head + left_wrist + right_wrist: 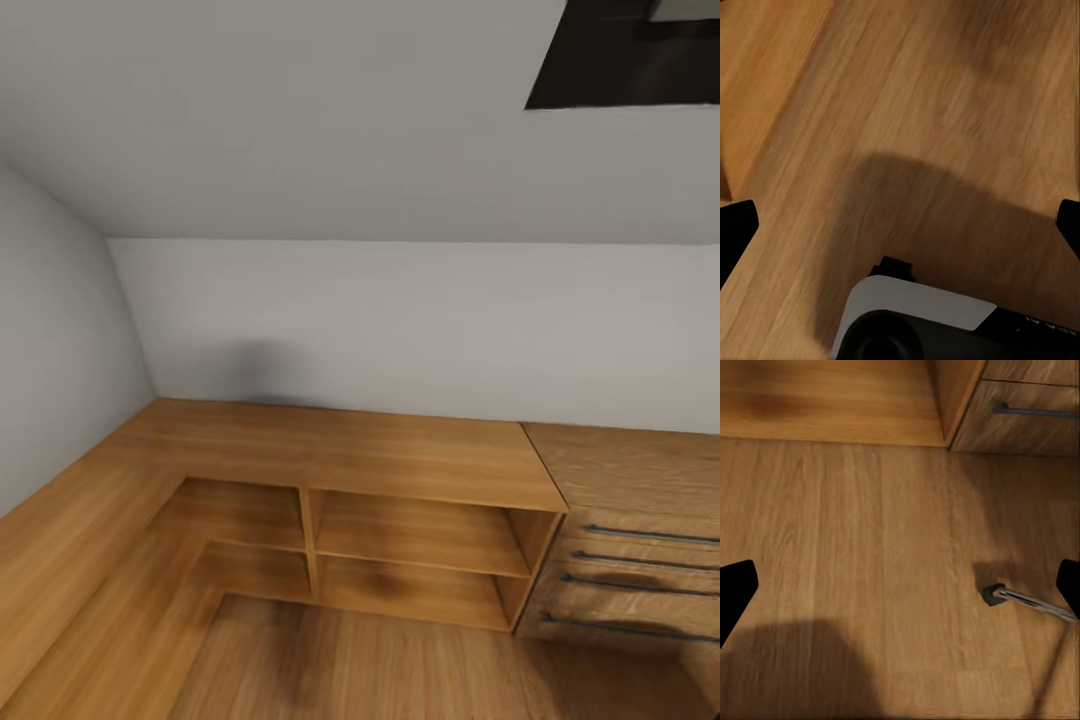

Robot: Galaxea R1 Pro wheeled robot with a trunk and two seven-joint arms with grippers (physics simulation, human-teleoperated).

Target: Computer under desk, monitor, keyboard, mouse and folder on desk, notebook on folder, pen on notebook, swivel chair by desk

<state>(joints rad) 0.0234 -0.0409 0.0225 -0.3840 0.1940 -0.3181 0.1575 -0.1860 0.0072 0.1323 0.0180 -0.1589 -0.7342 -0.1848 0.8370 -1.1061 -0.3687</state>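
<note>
Plainly, none of the desk items lie before us at this moment; the one task-related thing we can make out is a chrome leg ending in a dark caster (991,595), seen by the right wrist camera on the light wood floor (870,547), which we judge to belong to the swivel chair, standing close by the right arm. Outward from there, the head camera faces a low light-wood shelf unit (400,530) with open compartments, a drawer unit (640,570) with dark bar handles beside it, the sloped grey-white wall (400,320) behind, and a black-framed skylight (620,60) above. Both the left gripper (900,225) and the right gripper (900,585) hang over bare floor with fingertips far apart at the picture edges, wide and holding nothing. We judge the step in hand to be travel and search, so doing it well means turning the base away from this corner until the black desk and the chair seat come into sight, keeping the arms tucked so the chair leg and the shelf are not bumped while turning.
</note>
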